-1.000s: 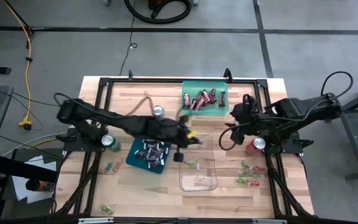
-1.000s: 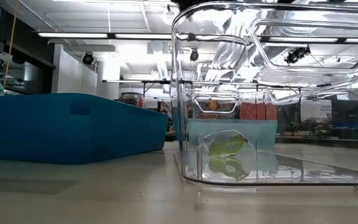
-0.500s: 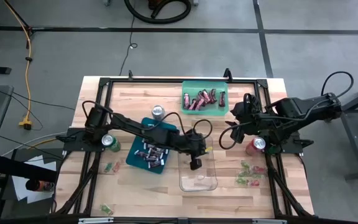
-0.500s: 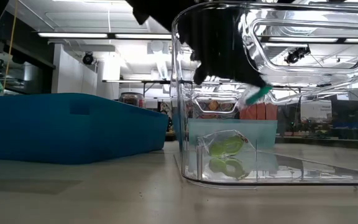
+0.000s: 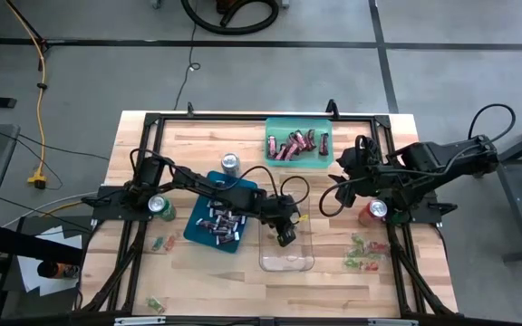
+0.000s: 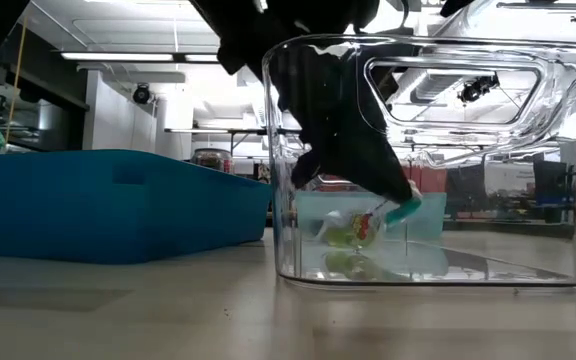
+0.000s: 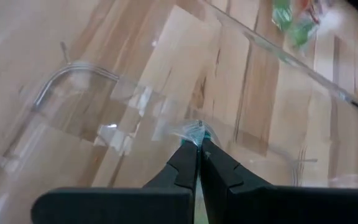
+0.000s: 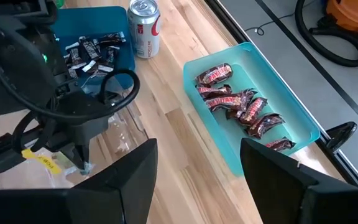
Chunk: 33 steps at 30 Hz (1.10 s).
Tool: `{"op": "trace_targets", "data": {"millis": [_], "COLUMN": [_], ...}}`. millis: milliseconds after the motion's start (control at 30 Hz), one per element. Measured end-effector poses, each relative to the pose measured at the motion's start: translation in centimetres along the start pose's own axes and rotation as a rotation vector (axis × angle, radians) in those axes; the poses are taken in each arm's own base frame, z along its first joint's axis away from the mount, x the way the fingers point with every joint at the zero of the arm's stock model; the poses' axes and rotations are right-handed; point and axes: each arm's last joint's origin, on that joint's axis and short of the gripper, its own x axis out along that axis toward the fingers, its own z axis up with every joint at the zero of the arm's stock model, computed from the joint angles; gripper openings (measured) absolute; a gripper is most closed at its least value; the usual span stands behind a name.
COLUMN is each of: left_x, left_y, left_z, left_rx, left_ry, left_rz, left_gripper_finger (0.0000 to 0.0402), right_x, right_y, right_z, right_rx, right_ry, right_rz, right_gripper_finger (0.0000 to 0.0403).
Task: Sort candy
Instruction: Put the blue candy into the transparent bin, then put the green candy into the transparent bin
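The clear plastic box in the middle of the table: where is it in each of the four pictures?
High view: clear box, lower centre, beside the blue tray.
Low view: box fills the right half.
Left wrist view: its floor and rim lie under the shut left gripper.
Right wrist view: box partly visible beyond the arm.
Shared landmark: the blue tray.
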Motion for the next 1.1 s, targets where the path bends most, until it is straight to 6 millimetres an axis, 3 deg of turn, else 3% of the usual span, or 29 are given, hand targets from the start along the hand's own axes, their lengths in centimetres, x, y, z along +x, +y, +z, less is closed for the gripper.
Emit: {"op": "trace_targets", "data": {"millis": [133, 333, 533, 667, 833, 967, 1100], "left_x": [0.0, -0.4, -3.6, -8.2, -15.6, -20.7, -23.2], "left_y": [0.0, -0.2, -0.2, 0.1, -0.7, -2.0, -2.3], "left_z": [-0.1, 0.1, 2.0, 4.3, 5.9, 4.5, 1.1], "left_rx": [0.051, 0.085, 0.112, 0.129, 0.218, 0.27, 0.286], "left_ry": [0.008, 0.011, -0.023, -0.041, -0.171, -0.298, -0.326], "left_rz": [-0.002, -0.019, -0.046, -0.124, -0.14, -0.113, -0.061], "left_gripper_finger": [0.0019, 0.0094, 0.0164, 0.0179, 0.0178, 0.0177, 0.0177], "right_x": [0.0, 0.0, 0.0, 0.0, 0.0, 0.0, 0.0], "right_y": [0.0, 0.0, 0.0, 0.0, 0.0, 0.0, 0.0], "right_z": [0.0, 0.0, 0.0, 0.0, 0.0, 0.0, 0.0], "right_rx": [0.003, 0.004, 0.003, -0.005, -0.003, 0.012, 0.012], "right_ry": [0.0, 0.0, 0.0, 0.0, 0.001, 0.001, 0.002], "right_rz": [0.0, 0.0, 0.0, 0.001, 0.004, 0.006, 0.007], "right_gripper_finger": [0.0224, 0.0224, 0.0224, 0.0224, 0.0224, 0.0224, 0.0224]}}
